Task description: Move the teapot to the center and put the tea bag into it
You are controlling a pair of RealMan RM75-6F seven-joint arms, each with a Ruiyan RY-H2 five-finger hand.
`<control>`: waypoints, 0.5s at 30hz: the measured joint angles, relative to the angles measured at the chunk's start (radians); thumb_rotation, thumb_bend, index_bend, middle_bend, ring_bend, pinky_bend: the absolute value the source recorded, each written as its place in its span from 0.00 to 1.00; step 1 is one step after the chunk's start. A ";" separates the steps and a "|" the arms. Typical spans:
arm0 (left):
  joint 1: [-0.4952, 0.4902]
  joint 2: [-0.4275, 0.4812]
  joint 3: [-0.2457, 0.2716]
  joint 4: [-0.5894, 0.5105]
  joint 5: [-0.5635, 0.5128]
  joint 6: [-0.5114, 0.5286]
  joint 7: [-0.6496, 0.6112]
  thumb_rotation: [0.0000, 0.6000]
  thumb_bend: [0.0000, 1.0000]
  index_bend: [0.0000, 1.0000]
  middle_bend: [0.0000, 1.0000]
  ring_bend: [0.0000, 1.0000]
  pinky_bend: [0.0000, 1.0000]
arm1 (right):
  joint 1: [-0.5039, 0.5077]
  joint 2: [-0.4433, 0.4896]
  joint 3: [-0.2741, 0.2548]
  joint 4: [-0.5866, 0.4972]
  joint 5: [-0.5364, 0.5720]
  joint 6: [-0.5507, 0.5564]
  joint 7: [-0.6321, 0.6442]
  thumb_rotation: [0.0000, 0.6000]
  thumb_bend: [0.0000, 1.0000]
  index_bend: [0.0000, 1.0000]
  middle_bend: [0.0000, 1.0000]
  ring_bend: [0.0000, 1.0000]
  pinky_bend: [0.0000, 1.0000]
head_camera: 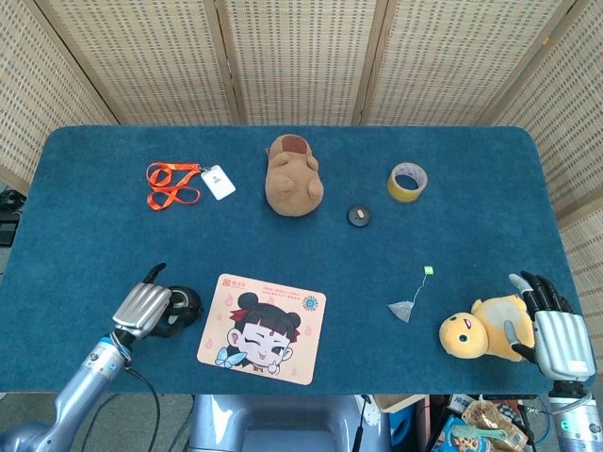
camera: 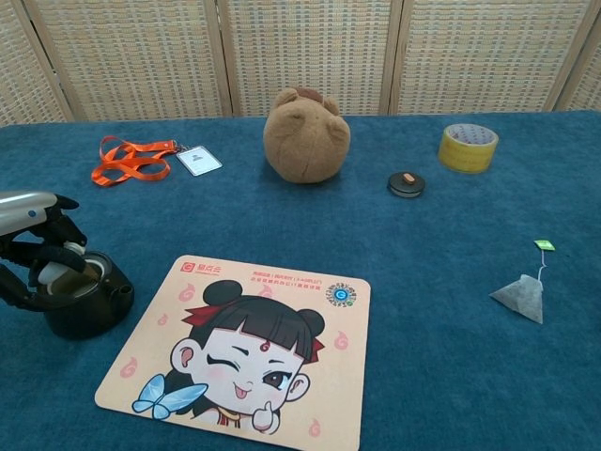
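The black lidless teapot (head_camera: pixel 183 310) (camera: pixel 92 303) stands near the table's front left, just left of the cartoon mat (head_camera: pixel 263 329) (camera: pixel 246 352). My left hand (head_camera: pixel 142 309) (camera: pixel 36 256) lies over its top, fingers curled around the rim, one reaching into the opening. The grey pyramid tea bag (head_camera: pixel 402 311) (camera: pixel 519 298) lies right of the mat, its string running to a green tag (head_camera: pixel 429 272) (camera: pixel 544 245). My right hand (head_camera: pixel 551 330), seen only in the head view, rests at the front right edge with its fingers apart, holding nothing.
A small round black lid (head_camera: pixel 358 216) (camera: pixel 407 183) lies mid-table. Behind it sit a brown plush (head_camera: pixel 294 175) (camera: pixel 305 136), a yellow tape roll (head_camera: pixel 407 182) (camera: pixel 468 147) and an orange lanyard with badge (head_camera: pixel 177 183) (camera: pixel 141 159). A yellow plush (head_camera: pixel 476 331) lies beside my right hand.
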 measured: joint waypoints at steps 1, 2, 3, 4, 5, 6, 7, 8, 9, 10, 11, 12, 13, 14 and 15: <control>-0.004 -0.001 -0.004 0.001 -0.004 -0.003 -0.002 1.00 0.29 0.79 0.77 0.64 0.00 | 0.000 0.000 0.000 0.000 0.001 -0.002 0.000 1.00 0.57 0.18 0.21 0.14 0.31; -0.010 -0.002 -0.009 0.003 -0.011 -0.010 -0.005 1.00 0.29 0.79 0.77 0.64 0.00 | 0.000 -0.001 0.000 0.000 0.002 -0.003 -0.001 1.00 0.57 0.18 0.21 0.14 0.31; -0.015 -0.002 -0.013 0.003 -0.015 -0.015 -0.006 1.00 0.29 0.79 0.77 0.64 0.00 | 0.002 -0.001 0.001 0.001 0.003 -0.005 -0.001 1.00 0.57 0.18 0.21 0.14 0.31; -0.019 -0.002 -0.015 0.003 -0.018 -0.019 -0.008 1.00 0.29 0.79 0.77 0.64 0.00 | 0.004 -0.002 0.002 0.001 0.003 -0.006 -0.002 1.00 0.57 0.18 0.21 0.14 0.31; -0.022 -0.001 -0.017 0.002 -0.020 -0.021 -0.012 1.00 0.29 0.79 0.77 0.64 0.00 | 0.005 -0.002 0.002 0.001 0.003 -0.007 -0.002 1.00 0.57 0.18 0.21 0.14 0.31; -0.025 0.000 -0.018 0.001 -0.021 -0.025 -0.016 1.00 0.29 0.79 0.77 0.64 0.00 | 0.004 -0.001 0.002 0.000 0.003 -0.006 -0.003 1.00 0.57 0.18 0.21 0.14 0.31; -0.027 0.002 -0.018 -0.001 -0.021 -0.029 -0.020 1.00 0.29 0.79 0.77 0.64 0.00 | 0.003 -0.001 0.001 -0.002 0.002 -0.004 -0.004 1.00 0.57 0.18 0.21 0.14 0.31; -0.030 0.005 -0.019 -0.003 -0.021 -0.035 -0.028 1.00 0.29 0.79 0.77 0.64 0.00 | 0.002 0.000 0.001 -0.003 0.001 -0.003 -0.005 1.00 0.57 0.18 0.21 0.14 0.31; -0.033 0.007 -0.019 -0.004 -0.021 -0.038 -0.033 1.00 0.29 0.79 0.77 0.65 0.00 | 0.002 0.000 0.001 -0.003 0.001 -0.003 -0.006 1.00 0.57 0.18 0.21 0.14 0.31; -0.036 0.008 -0.019 -0.005 -0.020 -0.042 -0.038 1.00 0.29 0.79 0.77 0.65 0.00 | 0.002 0.001 0.001 -0.003 0.002 -0.003 -0.006 1.00 0.57 0.18 0.21 0.14 0.31; -0.039 0.010 -0.019 -0.007 -0.019 -0.046 -0.043 1.00 0.29 0.79 0.77 0.65 0.00 | 0.002 0.002 0.001 -0.004 0.003 -0.003 -0.007 1.00 0.57 0.18 0.21 0.14 0.31; -0.041 0.011 -0.018 -0.008 -0.019 -0.048 -0.046 1.00 0.29 0.79 0.77 0.65 0.00 | 0.002 0.002 0.001 -0.005 0.003 -0.004 -0.008 1.00 0.57 0.18 0.21 0.14 0.31; -0.042 0.012 -0.018 -0.009 -0.020 -0.051 -0.049 1.00 0.30 0.79 0.77 0.65 0.00 | 0.002 0.002 0.001 -0.006 0.003 -0.003 -0.010 1.00 0.57 0.18 0.21 0.14 0.31; -0.045 0.014 -0.017 -0.010 -0.021 -0.056 -0.053 1.00 0.31 0.79 0.77 0.65 0.00 | 0.001 0.002 0.001 -0.006 0.003 -0.003 -0.011 1.00 0.57 0.18 0.21 0.14 0.31; -0.047 0.015 -0.017 -0.011 -0.022 -0.061 -0.056 1.00 0.33 0.79 0.78 0.66 0.00 | 0.001 0.001 0.000 -0.006 0.003 -0.002 -0.011 1.00 0.57 0.18 0.21 0.14 0.31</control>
